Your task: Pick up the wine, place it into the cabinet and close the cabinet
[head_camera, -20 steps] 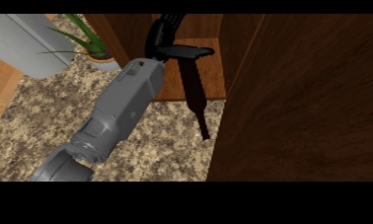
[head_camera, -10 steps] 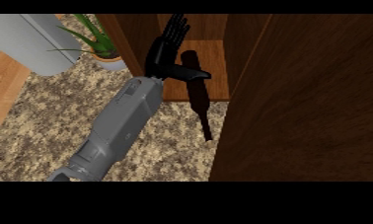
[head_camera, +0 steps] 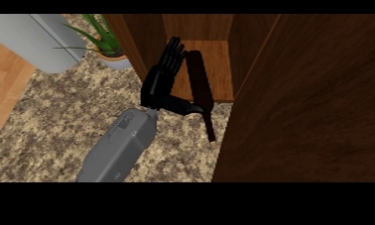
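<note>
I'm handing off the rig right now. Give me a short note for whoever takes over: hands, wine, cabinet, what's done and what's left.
Left hand: open, fingers straight, at the cabinet opening, holding nothing.
Right hand: not in view.
Wine bottle: lying on its side, body on the cabinet floor, neck sticking out over the counter.
Cabinet door: open.
Done: bottle released at the cabinet.
Left: nudge the bottle fully inside if the neck blocks the door, then close the door.

no readable text, no labels, no brands, no numbers, no signs on anything in view
</note>
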Controlling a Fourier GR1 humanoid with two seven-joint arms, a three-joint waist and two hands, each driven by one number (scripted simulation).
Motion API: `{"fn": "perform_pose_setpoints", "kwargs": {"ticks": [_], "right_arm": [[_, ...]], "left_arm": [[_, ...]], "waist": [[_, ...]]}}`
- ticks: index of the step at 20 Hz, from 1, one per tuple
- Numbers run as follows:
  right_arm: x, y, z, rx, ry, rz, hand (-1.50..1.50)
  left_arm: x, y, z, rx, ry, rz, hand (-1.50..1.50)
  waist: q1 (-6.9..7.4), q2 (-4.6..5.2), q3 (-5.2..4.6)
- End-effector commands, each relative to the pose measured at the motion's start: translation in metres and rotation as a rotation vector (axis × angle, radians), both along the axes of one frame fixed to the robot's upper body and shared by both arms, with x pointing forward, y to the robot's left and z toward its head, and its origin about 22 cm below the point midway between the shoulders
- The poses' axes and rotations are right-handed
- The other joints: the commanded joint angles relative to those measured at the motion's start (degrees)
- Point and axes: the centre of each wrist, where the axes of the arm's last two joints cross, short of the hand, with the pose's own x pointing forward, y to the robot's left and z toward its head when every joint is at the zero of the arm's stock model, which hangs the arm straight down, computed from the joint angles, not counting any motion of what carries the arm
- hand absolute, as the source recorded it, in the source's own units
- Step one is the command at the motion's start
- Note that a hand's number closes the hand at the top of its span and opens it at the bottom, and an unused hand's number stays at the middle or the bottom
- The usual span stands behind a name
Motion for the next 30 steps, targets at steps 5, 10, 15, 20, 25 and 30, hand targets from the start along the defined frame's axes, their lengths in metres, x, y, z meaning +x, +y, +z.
{"fn": "perform_pose_setpoints", "kwargs": {"ticks": [5, 10, 15, 20, 25, 30], "right_arm": [[-0.029, -0.003, 0.045, 0.072, -0.019, 0.057, -1.5], [-0.031, -0.005, 0.047, 0.027, -0.002, 0.109, -1.5], [-0.03, -0.001, 0.047, 0.01, 0.019, 0.19, -1.5], [-0.029, 0.001, 0.032, -0.013, 0.076, 0.357, -1.5], [-0.041, 0.003, 0.046, -0.063, 0.084, 0.544, 1.5], [-0.042, 0.009, 0.044, -0.044, 0.069, 0.564, 1.5]], "left_arm": [[-0.062, 0.02, -0.011, -0.045, 0.016, 0.02, -1.5], [-0.097, 0.042, -0.019, -0.103, 0.041, 0.017, -1.5], [-0.094, 0.086, 0.001, -0.11, 0.007, 0.059, -1.5], [-0.116, 0.125, -0.012, -0.053, -0.021, 0.096, -1.5], [-0.111, 0.155, -0.008, -0.027, -0.052, 0.131, -1.5], [-0.117, 0.205, -0.004, -0.016, -0.075, 0.169, -1.5]], "waist": [[-0.54, 0.25, 0.03], [-0.93, 0.44, 0.01], [-0.8, 0.68, -0.05], [-0.77, 0.59, 0.03], [-1.6, 0.61, -0.05], [-1.27, 0.76, -0.15]]}}
